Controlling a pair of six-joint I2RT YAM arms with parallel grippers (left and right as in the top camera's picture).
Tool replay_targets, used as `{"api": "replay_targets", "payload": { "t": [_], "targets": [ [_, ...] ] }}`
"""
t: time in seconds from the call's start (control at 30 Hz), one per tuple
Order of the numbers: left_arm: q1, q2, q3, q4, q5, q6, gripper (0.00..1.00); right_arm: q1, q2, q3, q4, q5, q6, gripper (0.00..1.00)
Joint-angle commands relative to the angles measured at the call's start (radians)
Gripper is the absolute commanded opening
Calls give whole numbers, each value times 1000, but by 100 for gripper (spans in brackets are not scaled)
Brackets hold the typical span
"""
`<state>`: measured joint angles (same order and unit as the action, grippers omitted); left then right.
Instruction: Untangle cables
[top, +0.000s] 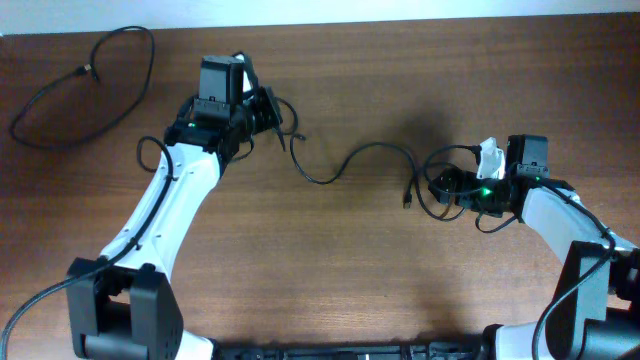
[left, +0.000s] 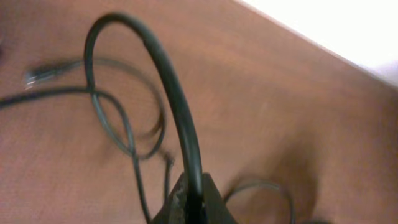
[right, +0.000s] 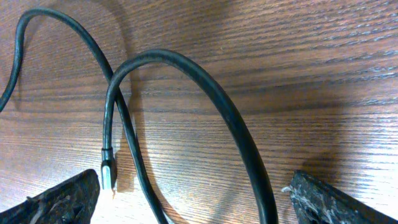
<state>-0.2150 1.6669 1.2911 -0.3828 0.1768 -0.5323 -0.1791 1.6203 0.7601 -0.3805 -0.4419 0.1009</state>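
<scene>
One black cable (top: 90, 85) lies as a loose open loop at the far left of the table. A second black cable (top: 345, 165) runs from near my left gripper (top: 272, 112) across the middle to loops by my right gripper (top: 445, 188), with a plug tip (top: 407, 200) beside them. In the left wrist view my left gripper (left: 196, 202) is shut on a black cable (left: 171, 87) that arches up from the jaws; thinner loops (left: 121, 127) and a plug tip (left: 36, 73) lie beyond it. My right gripper (right: 193, 196) is open, low over two cable strands (right: 211, 93) and a metal plug (right: 107, 169).
The wooden table (top: 330, 270) has bare room at the front and middle. The far table edge meets a pale wall (top: 400, 8). The arms' own thicker wires (top: 150, 150) curl beside the left arm.
</scene>
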Motion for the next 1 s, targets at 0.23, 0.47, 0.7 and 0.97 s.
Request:
{"api": "replay_targets", "payload": {
  "t": [0.23,0.47,0.7,0.97],
  "targets": [
    [127,-1,128,357,11,217,0,-10,77,-64,-30,140,9,98],
    [201,58,128,350,13,216,0,-10,77,-64,-29,139,9,99],
    [200,204,128,104,122,212,2,-10,77,-64,-34,139,9,99],
    [213,293,128,2,123,212,66,-10,77,-64,-34,139,9,99]
  ]
}}
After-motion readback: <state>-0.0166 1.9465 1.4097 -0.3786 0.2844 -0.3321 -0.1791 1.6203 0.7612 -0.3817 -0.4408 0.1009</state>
